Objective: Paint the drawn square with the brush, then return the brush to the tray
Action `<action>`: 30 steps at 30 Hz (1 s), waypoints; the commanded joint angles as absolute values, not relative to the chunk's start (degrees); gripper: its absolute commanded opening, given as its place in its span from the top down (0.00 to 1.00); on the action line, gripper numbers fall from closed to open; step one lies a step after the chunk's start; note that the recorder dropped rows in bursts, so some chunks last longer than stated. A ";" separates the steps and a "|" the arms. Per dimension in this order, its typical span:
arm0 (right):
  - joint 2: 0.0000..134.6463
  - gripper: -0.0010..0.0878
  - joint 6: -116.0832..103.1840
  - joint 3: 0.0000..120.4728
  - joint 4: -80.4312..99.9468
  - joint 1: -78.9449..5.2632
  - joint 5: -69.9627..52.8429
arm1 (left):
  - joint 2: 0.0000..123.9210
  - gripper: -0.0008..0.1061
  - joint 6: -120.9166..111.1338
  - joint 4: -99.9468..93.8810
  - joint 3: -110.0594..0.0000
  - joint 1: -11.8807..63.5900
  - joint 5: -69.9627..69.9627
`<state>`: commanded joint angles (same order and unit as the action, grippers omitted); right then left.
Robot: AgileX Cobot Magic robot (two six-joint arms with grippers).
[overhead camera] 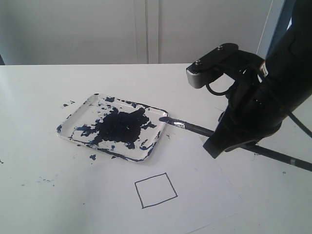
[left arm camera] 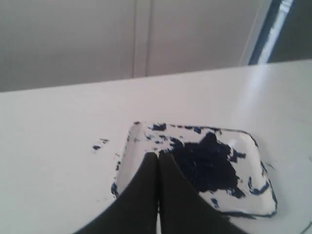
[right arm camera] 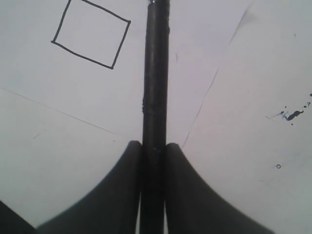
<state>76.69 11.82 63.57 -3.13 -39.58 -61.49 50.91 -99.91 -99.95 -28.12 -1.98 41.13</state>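
Right gripper [right arm camera: 154, 148] pinches paintbrush [overhead camera: 195, 128] handle; tip just right of paint-smeared tray [overhead camera: 73, 123]. Drawn square [overhead camera: 156, 190], lower centre, blank. Left gripper [left arm camera: 158, 161] pressed together.

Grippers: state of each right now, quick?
Left gripper: closed, nothing between the jaws.
Right gripper: closed on the brush, gripping its handle.

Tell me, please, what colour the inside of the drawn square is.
Blank white, unpainted; the drawn square shows best in the exterior view.
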 joint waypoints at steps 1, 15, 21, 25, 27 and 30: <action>76.69 0.99 11.82 63.57 -3.13 -39.58 -61.49 | 53.31 0.99 -99.62 -99.95 -28.12 -1.98 42.42; 76.69 0.99 11.82 63.57 -5.75 -39.58 -61.80 | 63.04 0.99 -95.11 -99.95 -27.98 -1.98 52.08; 76.69 0.99 11.82 63.57 -7.03 -39.58 -62.27 | 63.04 0.99 -95.94 -96.43 -27.98 -1.98 56.65; 76.69 0.99 11.82 63.57 -7.17 -39.58 -62.27 | 63.04 0.99 -99.80 -94.44 -27.98 -1.98 61.24; 76.69 0.99 11.82 63.57 -7.19 -39.58 -62.15 | 63.04 0.99 -101.47 -94.25 -27.98 -1.98 62.00; 76.69 0.99 11.82 63.57 -7.19 -39.58 -61.72 | 63.04 0.99 -102.42 -94.16 -27.98 -1.98 61.38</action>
<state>76.69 11.82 63.57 -7.19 -39.58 -61.72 63.04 -102.42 -94.16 -27.98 -1.98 61.38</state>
